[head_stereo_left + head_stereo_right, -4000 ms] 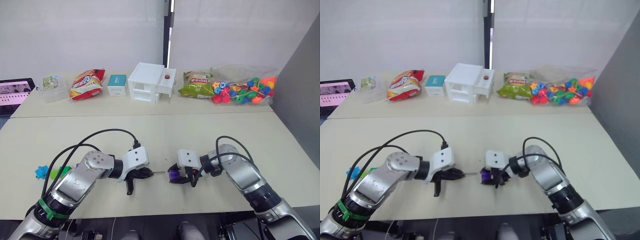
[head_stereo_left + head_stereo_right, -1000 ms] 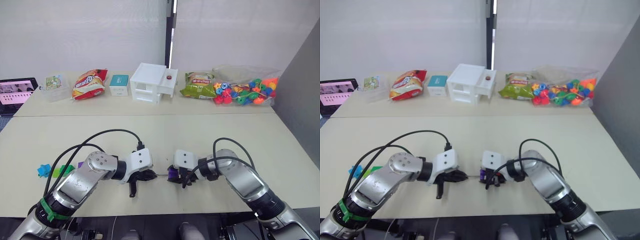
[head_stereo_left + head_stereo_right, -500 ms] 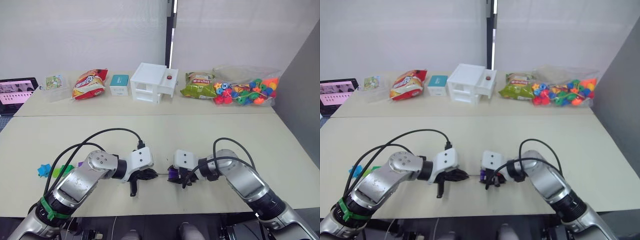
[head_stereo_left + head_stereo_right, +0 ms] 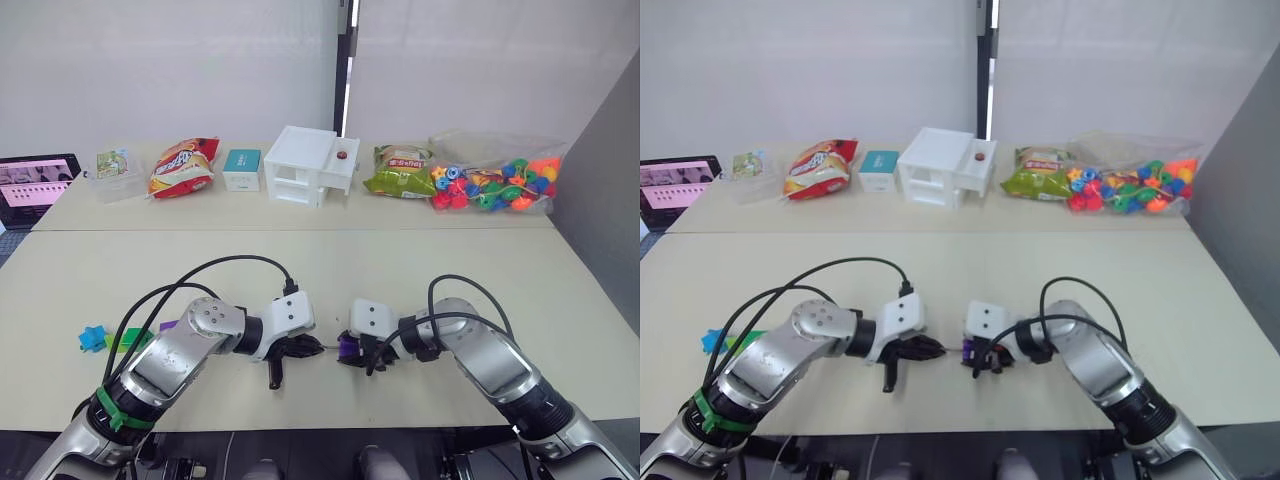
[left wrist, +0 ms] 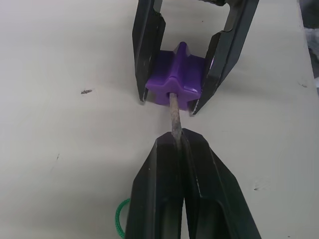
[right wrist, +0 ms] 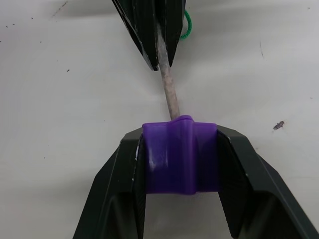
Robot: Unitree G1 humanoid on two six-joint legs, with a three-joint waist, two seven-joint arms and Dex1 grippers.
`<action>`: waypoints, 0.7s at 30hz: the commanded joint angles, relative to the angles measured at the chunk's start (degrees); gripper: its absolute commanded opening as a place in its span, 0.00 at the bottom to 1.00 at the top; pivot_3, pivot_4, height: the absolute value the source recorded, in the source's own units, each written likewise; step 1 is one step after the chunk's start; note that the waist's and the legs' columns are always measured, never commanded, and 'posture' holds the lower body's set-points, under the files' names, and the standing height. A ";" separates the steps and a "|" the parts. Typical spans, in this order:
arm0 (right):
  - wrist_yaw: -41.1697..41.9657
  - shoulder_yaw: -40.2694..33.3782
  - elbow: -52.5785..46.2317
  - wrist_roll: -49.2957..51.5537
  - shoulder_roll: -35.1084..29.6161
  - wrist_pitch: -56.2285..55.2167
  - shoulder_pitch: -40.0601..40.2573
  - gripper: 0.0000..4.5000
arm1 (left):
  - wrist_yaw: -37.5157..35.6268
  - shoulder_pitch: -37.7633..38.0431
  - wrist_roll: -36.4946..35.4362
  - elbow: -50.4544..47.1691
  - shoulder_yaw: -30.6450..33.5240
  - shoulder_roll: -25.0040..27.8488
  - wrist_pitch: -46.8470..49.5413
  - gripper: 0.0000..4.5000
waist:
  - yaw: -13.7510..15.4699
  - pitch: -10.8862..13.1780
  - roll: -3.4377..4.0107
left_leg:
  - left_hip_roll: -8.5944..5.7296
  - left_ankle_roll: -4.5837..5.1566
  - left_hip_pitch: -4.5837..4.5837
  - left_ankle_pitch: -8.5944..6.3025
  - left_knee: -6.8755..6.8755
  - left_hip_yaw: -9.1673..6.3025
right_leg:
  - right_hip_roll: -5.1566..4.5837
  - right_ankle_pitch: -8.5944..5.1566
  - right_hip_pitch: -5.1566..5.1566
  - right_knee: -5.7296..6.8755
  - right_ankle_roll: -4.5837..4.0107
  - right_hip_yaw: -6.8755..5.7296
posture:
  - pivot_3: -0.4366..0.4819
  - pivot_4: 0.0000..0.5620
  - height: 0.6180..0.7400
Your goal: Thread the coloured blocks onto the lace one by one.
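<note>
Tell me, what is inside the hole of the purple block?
The pale stiff tip of the lace goes into the purple block, which the right gripper holds. The left gripper pinches the tip. How far it reaches inside is hidden by the block.

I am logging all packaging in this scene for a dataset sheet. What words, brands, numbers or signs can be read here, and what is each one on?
None can be read.
Red snack bag: print too small.
Green snack bag: red label, too blurred.
Teal box: markings illegible.
Clear container: label too small.
Screen: content too small.
Purple block, lace tip, both grippers: no markings.
</note>
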 commanded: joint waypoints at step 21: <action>1.38 0.19 0.22 2.78 1.40 -1.54 2.65 0.31 | -6.43 -4.16 4.10 4.21 -2.79 -2.74 -9.74 0.00 | 0.47 -0.03 -0.02 | -0.01 -0.02 0.00 0.01 0.06 -0.01 | -0.01 0.00 0.03 -0.02 0.01 0.00 | 0.48 0.27 1.00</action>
